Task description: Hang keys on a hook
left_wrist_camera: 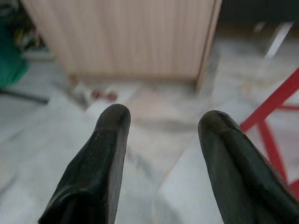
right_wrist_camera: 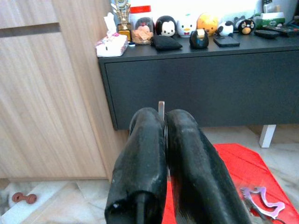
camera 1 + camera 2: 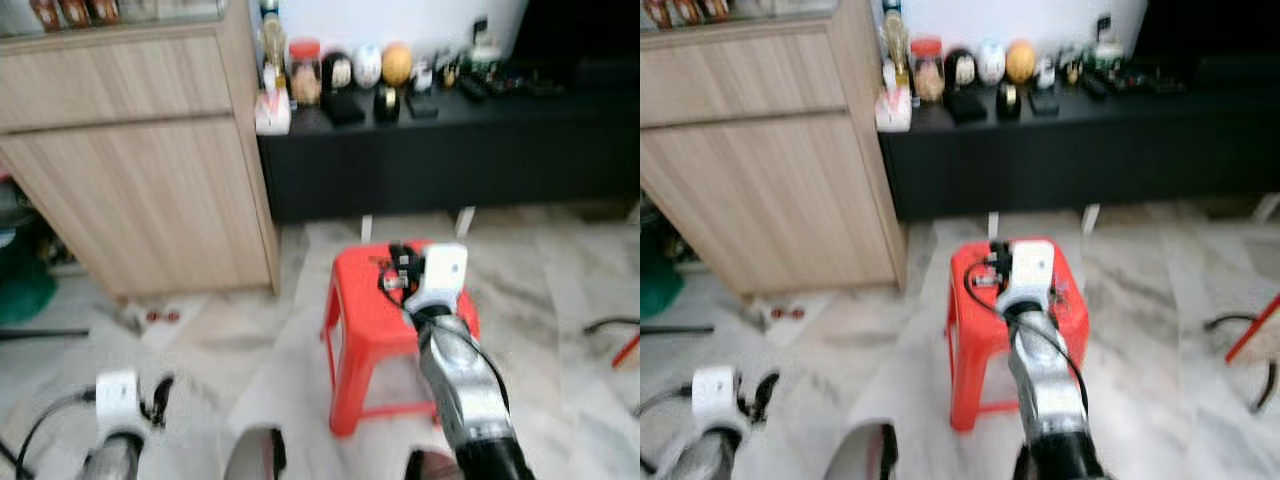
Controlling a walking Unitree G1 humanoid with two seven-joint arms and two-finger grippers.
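Pinching a key (image 2: 161, 108), right gripper (image 2: 163, 122) hovers above red stool (image 3: 372, 320)

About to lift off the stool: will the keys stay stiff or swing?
The right gripper pinches only a thin metal blade, so it could pivot or slip. The pink clip on the red stool looks loose; if joined, it probably dangles.

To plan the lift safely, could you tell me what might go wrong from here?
The right gripper pinches only a thin metal key at its fingertips, so it may slip or twist. The purple ring lies on the red stool; if attached, it could swing or snag when lifted.
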